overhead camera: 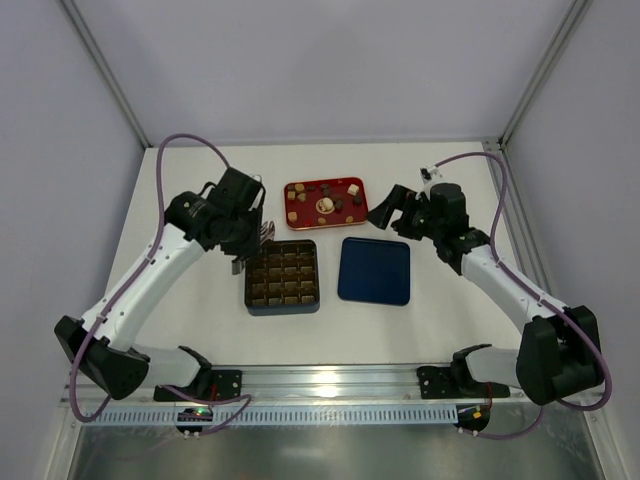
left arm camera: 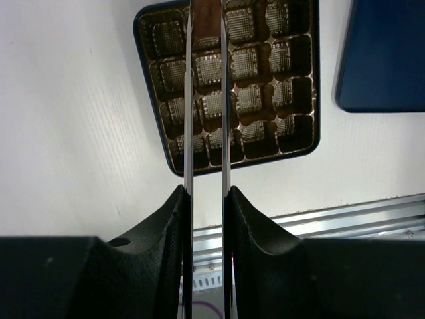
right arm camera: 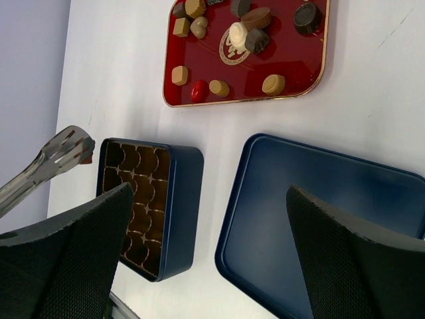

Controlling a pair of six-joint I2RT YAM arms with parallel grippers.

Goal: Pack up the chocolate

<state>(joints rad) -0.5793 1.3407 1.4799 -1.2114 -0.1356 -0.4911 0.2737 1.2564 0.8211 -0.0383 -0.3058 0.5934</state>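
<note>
Several small chocolates in dark brown, tan and cream lie on a red tray; they also show in the right wrist view. My left gripper is shut on metal tongs, jaws clamped on the two blades. The tong tips hover by the left edge of the dark gridded box, and a small brown piece seems pinched between them. The box compartments look empty. My right gripper is open and empty, above the table just beyond the lid's far edge.
The flat navy lid lies right of the box; it also shows in the wrist views. The red tray sits behind both. An aluminium rail runs along the near edge. Walls enclose the table.
</note>
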